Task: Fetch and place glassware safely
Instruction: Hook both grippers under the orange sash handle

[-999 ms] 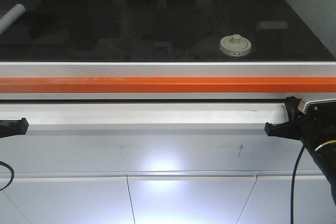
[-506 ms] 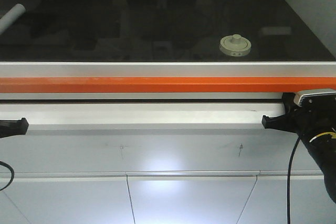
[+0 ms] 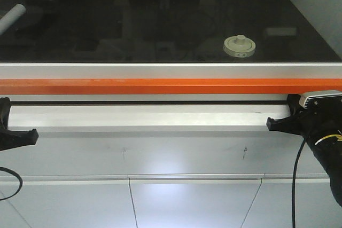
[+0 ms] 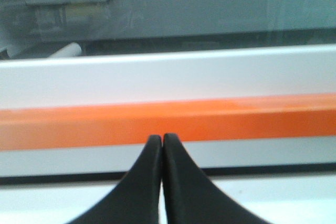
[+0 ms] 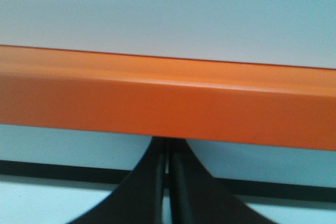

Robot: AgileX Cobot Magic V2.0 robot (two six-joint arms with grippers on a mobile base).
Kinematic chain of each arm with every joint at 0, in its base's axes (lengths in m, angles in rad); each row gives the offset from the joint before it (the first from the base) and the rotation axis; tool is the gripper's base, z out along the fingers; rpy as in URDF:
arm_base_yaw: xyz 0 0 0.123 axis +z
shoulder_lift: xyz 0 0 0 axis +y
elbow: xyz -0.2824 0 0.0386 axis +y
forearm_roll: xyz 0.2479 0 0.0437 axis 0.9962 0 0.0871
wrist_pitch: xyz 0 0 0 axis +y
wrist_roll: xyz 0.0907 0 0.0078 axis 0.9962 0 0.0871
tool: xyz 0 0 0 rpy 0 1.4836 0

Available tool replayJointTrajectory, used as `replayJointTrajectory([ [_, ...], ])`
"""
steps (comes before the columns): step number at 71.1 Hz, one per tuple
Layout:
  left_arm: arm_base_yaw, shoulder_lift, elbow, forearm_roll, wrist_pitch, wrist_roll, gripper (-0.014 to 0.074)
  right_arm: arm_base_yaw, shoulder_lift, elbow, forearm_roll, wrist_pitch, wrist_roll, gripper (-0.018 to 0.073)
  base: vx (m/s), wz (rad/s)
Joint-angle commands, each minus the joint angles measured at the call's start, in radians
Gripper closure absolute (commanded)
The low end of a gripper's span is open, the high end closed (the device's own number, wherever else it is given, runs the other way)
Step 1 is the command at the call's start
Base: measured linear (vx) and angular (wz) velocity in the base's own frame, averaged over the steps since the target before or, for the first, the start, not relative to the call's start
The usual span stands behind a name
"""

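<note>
Jar (image 3: 239,45) unmoved; L claw (image 4: 162,140) shifted inward, R claw (image 3: 271,125) same; both pinched closed.

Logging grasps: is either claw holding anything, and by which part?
Nothing is held. The left claw and right claw are shut and empty; the jar sits apart.

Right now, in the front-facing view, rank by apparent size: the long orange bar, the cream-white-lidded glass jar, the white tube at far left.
1. long orange bar, spanning the frame's width.
2. cream-white-lidded glass jar.
3. white tube, looks slightly smaller, but the frame's edge cuts it off, so this is unsure.
</note>
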Motion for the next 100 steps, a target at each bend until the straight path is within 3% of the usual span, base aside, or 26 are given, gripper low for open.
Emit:
replayJointTrajectory([
  [1, -0.006, 0.031, -0.026, 0.001, -0.115, -0.007, 0.0603, -0.007, -0.035, -0.027, -0.001, -0.131, -0.009, 0.0563, 0.00, 0.00],
  [11, -0.006, 0.117, -0.045, 0.000, -0.184, -0.007, 0.0603, -0.007, -0.035, -0.027, -0.001, -0.131, -0.002, 0.0563, 0.00, 0.00],
  [47, -0.006, 0.286, -0.198, 0.002, -0.129, -0.006, 0.0603, -0.007, -0.035, -0.027, -0.001, -0.131, -0.002, 0.0563, 0.00, 0.00],
  [81, -0.006, 0.326, -0.222, 0.002, -0.173, 0.002, 0.0603, -0.007, -0.035, -0.027, -0.001, -0.131, -0.002, 0.0563, 0.00, 0.00],
  [100, -0.006, 0.323, -0.266, 0.063, -0.186, 0.001, 0.0603, -0.007, -0.035, -0.027, -0.002, -0.131, -0.003, 0.0563, 0.00, 0.00],
])
